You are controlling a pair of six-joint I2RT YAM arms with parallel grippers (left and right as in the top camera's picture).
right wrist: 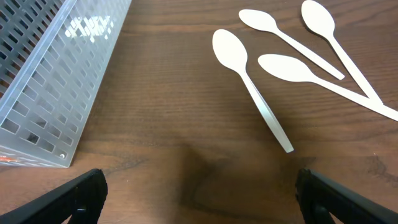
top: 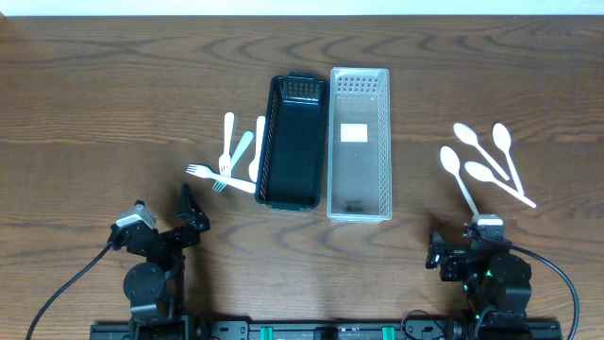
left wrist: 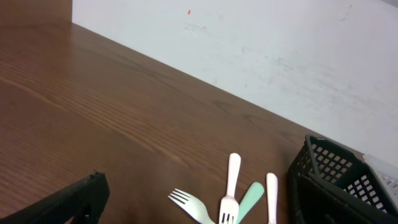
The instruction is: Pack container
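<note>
A black mesh basket (top: 293, 142) and a clear slotted container (top: 359, 142) stand side by side at the table's middle, both with no cutlery in them. Several plastic forks (top: 228, 162) lie left of the basket; the left wrist view shows a white fork (left wrist: 196, 206), a pink one (left wrist: 231, 190) and a teal handle (left wrist: 251, 199). Several white spoons (top: 483, 159) lie to the right, the nearest spoon (right wrist: 239, 62) ahead of my right gripper (right wrist: 202, 199). My left gripper (top: 192, 215) is open, short of the forks. The right gripper is open over bare wood.
The wooden table (top: 113, 104) ends at a white wall (left wrist: 280, 56) behind the basket (left wrist: 336, 180). The clear container's corner (right wrist: 56, 81) stands to the left of my right gripper. Cables trail from both grippers to the front edge.
</note>
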